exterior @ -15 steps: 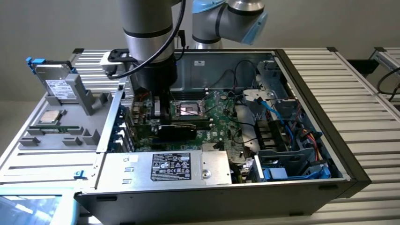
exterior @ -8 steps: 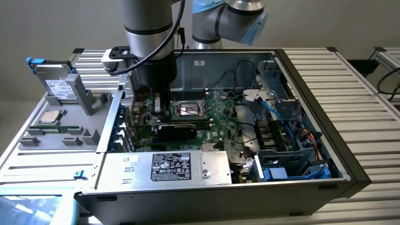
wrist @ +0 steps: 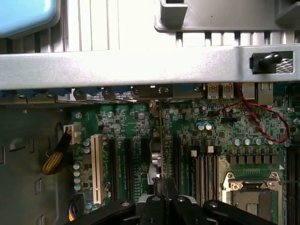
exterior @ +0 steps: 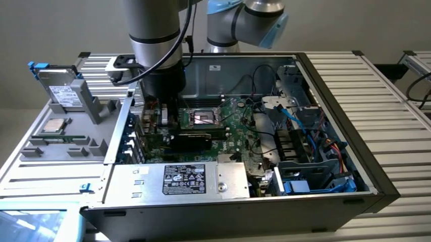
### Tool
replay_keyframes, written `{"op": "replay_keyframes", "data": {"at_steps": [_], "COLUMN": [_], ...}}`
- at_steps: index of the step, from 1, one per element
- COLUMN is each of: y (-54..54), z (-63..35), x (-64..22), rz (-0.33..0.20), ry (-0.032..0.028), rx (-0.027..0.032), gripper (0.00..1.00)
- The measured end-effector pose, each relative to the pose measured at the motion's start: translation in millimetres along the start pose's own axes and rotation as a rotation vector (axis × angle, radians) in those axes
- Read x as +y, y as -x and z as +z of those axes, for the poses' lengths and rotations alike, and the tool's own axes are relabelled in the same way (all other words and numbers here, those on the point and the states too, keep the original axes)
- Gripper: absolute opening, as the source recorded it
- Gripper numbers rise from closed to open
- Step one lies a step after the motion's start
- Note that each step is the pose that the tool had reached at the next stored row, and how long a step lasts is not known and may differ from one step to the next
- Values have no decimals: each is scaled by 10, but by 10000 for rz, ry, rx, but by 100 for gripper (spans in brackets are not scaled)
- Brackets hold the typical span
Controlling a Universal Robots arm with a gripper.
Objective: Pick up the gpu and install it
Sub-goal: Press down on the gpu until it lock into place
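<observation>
The gpu [wrist: 160,140] appears edge-on in the wrist view as a thin upright card. It runs from my fingers to its metal bracket at the case's rear wall, and it stands in line with the dark expansion slots of the green motherboard [wrist: 197,136]. My gripper [wrist: 161,186] is shut on the card's upper edge. In the exterior view my gripper [exterior: 168,121] reaches down into the open computer case at the exterior view's left. The gpu's black face [exterior: 199,138] stretches out to the right below it.
The processor socket [exterior: 202,118] lies just beyond the card. Blue and black cables [exterior: 296,126] fill the case's right side, and the power supply [exterior: 192,179] sits at its front. Outside the case, a grey tray [exterior: 94,108] holds a silver drive [exterior: 64,93] and a processor chip [exterior: 54,126].
</observation>
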State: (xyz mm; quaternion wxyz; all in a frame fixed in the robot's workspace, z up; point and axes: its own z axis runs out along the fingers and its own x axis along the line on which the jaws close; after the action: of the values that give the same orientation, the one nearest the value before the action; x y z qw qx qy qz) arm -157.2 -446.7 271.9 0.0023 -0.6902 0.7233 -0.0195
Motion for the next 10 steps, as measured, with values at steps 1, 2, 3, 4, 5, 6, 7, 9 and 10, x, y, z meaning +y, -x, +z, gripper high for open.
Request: {"op": "replay_keyframes", "data": {"at_steps": [1,2,3,4,5,6,7,9,10], "y": [2,4,5,10,13,17,19,18,15], "z": [17,31,45,70,84,87,70,-11,-46], "x": [3,5,8,8,10,12,12,8,3], "rz": [14,27,39,55,70,85,110,159,163], "ry": [0,5,10,-2,0,5,7,5,20], "rx": [8,24,37,30,36,45,38,41,46], "gripper": [12,12,12,12,12,12,12,12,12]}}
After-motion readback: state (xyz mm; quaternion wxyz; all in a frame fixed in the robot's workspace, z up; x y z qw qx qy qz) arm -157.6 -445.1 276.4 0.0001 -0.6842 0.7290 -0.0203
